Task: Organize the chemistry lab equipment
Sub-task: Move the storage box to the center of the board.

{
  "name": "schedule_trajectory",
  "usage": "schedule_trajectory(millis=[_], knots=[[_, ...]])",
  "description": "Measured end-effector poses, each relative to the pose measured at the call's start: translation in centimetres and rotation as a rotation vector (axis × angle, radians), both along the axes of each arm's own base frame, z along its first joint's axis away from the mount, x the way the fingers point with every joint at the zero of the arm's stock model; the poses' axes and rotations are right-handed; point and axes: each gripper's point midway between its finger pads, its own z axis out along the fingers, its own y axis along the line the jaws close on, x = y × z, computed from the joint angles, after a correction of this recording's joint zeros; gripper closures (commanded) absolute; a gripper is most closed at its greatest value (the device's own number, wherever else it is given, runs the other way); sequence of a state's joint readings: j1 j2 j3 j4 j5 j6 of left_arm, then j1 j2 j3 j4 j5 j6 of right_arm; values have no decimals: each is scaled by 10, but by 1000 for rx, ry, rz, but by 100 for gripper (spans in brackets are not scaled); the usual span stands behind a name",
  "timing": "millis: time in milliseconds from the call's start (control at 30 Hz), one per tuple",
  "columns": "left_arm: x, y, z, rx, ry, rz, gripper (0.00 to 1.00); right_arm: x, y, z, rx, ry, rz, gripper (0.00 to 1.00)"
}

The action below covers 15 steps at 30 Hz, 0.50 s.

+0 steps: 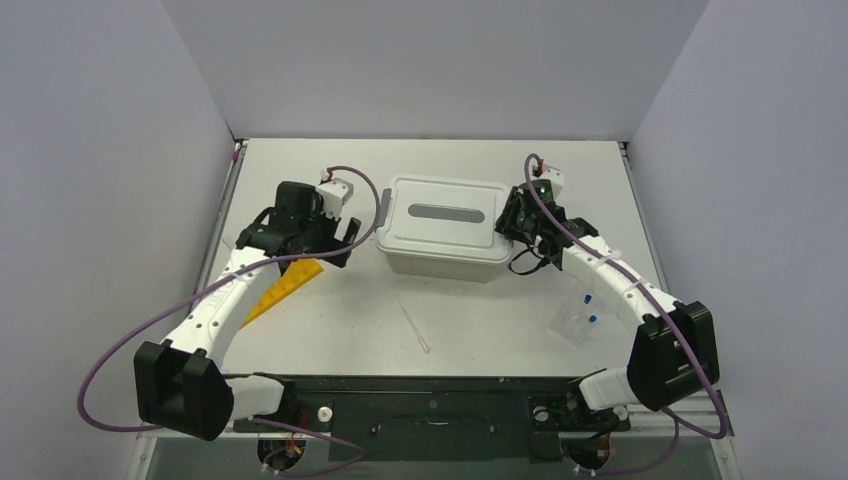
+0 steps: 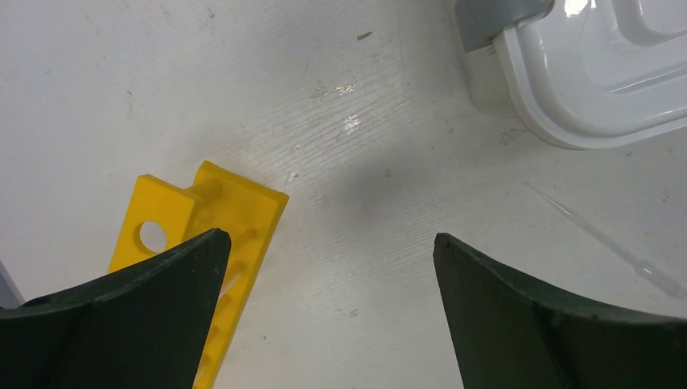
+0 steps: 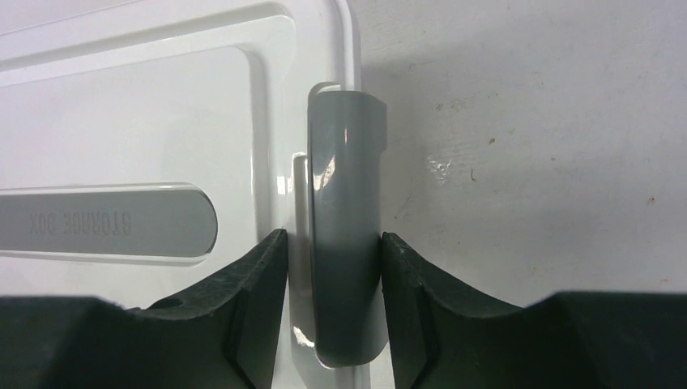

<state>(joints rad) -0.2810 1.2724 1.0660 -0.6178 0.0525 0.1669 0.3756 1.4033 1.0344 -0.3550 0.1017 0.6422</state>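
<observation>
My right gripper (image 3: 334, 243) is opening around the grey latch (image 3: 344, 203) at the end of the white lid (image 3: 121, 105), one finger on each side. My left gripper (image 2: 328, 243) is wide open above the table (image 2: 364, 97) and holds nothing. The yellow tube rack (image 2: 235, 211) lies flat, partly hidden behind one finger. A clear pipette (image 2: 599, 239) lies well apart from it. Blue-capped vials (image 1: 580, 315) lie beside my right arm.

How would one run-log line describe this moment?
left jaws: open, empty, near yellow holed plastic rack | right jaws: opening around grey plastic latch of white plastic box lid | lid: on
</observation>
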Motion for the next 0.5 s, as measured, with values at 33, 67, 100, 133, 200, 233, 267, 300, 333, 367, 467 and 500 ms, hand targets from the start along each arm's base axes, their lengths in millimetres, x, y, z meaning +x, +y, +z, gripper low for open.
schedule_trajectory(millis=[33, 67, 100, 133, 200, 233, 267, 300, 333, 367, 467, 500], knots=[[-1, -1, -2, -7, 0, 1, 3, 0, 0, 0, -2, -1, 2, 34], [-1, -1, -3, -11, 0, 3, 3, 0, 0, 1, -6, -1, 4, 24], [-1, -2, -5, -18, -1, 7, 3, -1, -3, 0, -25, 5, 3, 22], [-1, -2, -7, -23, -2, 11, 3, -3, -6, 0, -38, 10, 5, 20], [2, -3, -8, -38, -19, 24, 3, -6, -11, 1, -53, 16, 6, 19], [5, -4, -9, -50, -35, 32, 3, -7, -14, 4, -57, 13, 5, 18], [9, -4, -9, -63, -58, 41, 3, -9, -19, 10, -59, 3, -1, 18], [12, -4, -10, -77, -86, 51, 3, -10, -22, 18, -56, -18, -5, 18], [14, -3, -12, -89, -112, 65, 3, -11, -29, 30, -53, -47, -18, 17], [16, 0, -14, -96, -137, 80, 3, -11, -39, 42, -55, -85, -45, 17], [23, 8, -22, -115, -185, 132, 4, -12, -85, 79, -86, -216, -190, 17], [27, 11, -24, -122, -194, 146, 4, -14, -98, 84, -98, -248, -234, 17]])
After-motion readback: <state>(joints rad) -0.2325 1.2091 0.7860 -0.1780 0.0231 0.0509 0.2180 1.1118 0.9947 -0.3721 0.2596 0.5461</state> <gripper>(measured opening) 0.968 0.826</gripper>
